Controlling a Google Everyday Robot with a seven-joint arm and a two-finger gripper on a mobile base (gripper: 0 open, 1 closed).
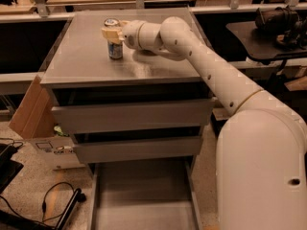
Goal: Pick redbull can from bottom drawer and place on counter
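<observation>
The redbull can (114, 48), blue and silver with a shiny top, stands upright on the counter (91, 66), left of its middle. My gripper (112, 33) reaches in from the right and is shut on the can's upper part, its pale fingers (108, 33) on both sides. The can's base looks level with the counter top. The bottom drawer (144, 195) is pulled out below, a flat grey tray with nothing showing in it. My white arm crosses the right half of the counter.
Two closed grey drawers (132, 116) sit above the open one. A cardboard box (29, 110) leans at the cabinet's left. Cables (57, 202) lie on the floor at the lower left. Black equipment (280, 20) sits on a dark table at the right.
</observation>
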